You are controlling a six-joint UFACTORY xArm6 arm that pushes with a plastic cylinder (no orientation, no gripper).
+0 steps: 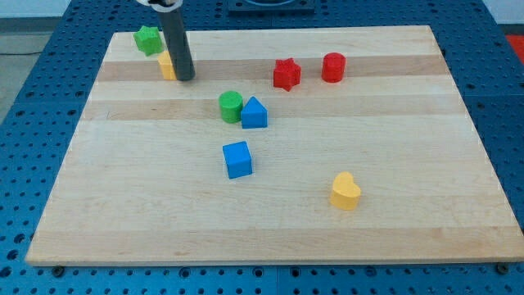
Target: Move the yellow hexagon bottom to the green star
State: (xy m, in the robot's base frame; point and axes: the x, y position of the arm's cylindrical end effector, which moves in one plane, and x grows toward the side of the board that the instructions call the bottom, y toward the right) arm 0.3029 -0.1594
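Yellow hexagon [166, 65] far left on surface [393, 238], just below green star [148, 39], mostly hidden behind rod. My tip [185, 78] touching hexagon's right side. No pincer fitted; state not applicable.

bright, even light | soft short shadows – focus perhaps slightly soft

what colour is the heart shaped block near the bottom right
Yellow: the heart block shows clearly in the camera view.
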